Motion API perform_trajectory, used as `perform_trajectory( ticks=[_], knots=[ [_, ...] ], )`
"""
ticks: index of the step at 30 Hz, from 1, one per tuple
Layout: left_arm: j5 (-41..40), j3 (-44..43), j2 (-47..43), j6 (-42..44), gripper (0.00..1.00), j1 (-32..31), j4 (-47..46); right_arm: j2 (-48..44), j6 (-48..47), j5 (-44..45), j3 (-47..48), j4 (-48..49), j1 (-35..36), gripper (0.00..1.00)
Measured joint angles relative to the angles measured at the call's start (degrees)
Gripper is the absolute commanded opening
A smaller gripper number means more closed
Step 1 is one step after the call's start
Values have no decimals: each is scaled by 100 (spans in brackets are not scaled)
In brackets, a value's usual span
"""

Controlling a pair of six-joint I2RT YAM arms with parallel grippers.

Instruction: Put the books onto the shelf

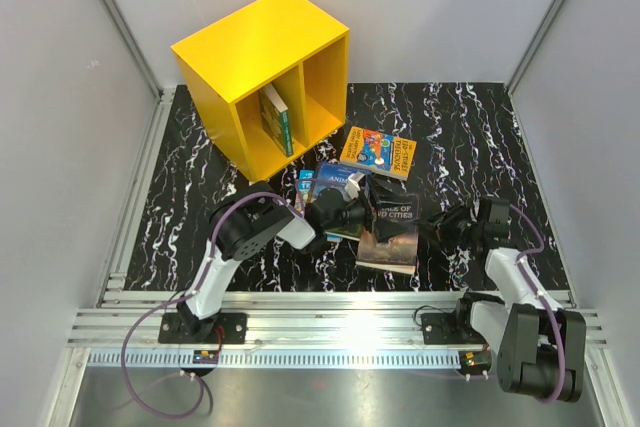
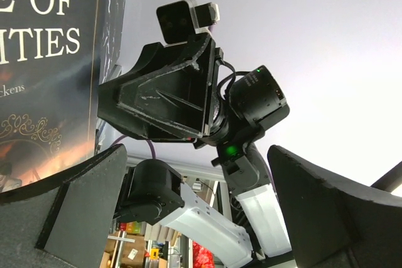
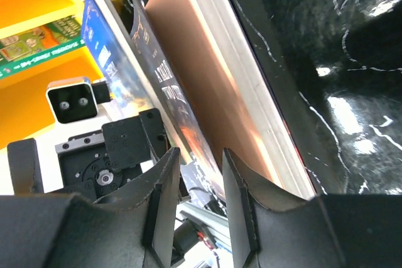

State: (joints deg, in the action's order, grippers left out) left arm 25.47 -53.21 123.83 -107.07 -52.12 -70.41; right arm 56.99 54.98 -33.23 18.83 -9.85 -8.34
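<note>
Overhead view of a black, white-veined desk (image 1: 470,147) with two robot arms mounted along the bottom edge. A bright yellow shelf (image 1: 255,47), a cube with one upright divider, stands in the upper left of the frame, its open side facing the lower right. One green-spined book (image 1: 277,119) stands on edge inside the left compartment, close to the divider. The right compartment shows no book. Four more books lie on the desk just in front of the shelf. An orange-yellow book (image 1: 378,152) lies flat at the upper centre, apart from both arms. A blue book (image 1: 322,187) lies below it, partly covered by the left arm. A dark book (image 1: 392,232) with pale title lettering lies at the centre, its left edge overlapping the blue one. The left tool (image 1: 362,212) reaches in from the left over the blue book, beside the dark book's left edge. It is released, its jaws spread wide, and nothing sits between them. The right tool (image 1: 447,225) points in from the right, just beside the dark book's right edge. Its jaws stand a narrow gap apart and clamp nothing. Whether they touch the book cannot be told.
</note>
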Motion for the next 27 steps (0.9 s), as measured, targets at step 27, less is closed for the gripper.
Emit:
perform_trajectory(
  ticks=[27],
  knots=[
    [323, 734, -968, 13, 99, 186, 162, 269, -361, 772, 378, -466, 1561, 0]
  ],
)
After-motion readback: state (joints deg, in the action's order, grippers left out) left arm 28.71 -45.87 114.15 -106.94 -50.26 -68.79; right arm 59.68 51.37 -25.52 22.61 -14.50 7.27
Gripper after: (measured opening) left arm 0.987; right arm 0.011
